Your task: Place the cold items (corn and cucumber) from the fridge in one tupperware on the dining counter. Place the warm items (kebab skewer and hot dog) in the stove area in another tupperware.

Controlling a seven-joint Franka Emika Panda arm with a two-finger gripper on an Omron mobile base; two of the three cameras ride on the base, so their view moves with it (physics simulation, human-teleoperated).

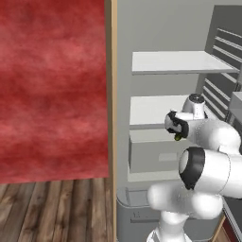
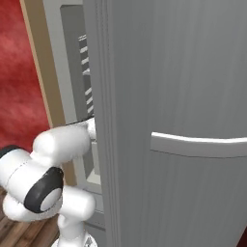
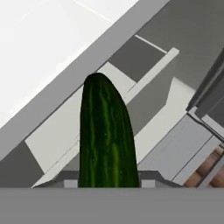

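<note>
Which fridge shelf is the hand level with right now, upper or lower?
The lower shelf. In the left base view the gripper sits just below its front edge, shut on the cucumber; the upper shelf is well above the hand.

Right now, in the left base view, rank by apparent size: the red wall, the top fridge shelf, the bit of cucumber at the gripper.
1. red wall
2. top fridge shelf
3. cucumber, mostly hidden by the hand; nearness to the camera makes true sizes unsure.
</note>
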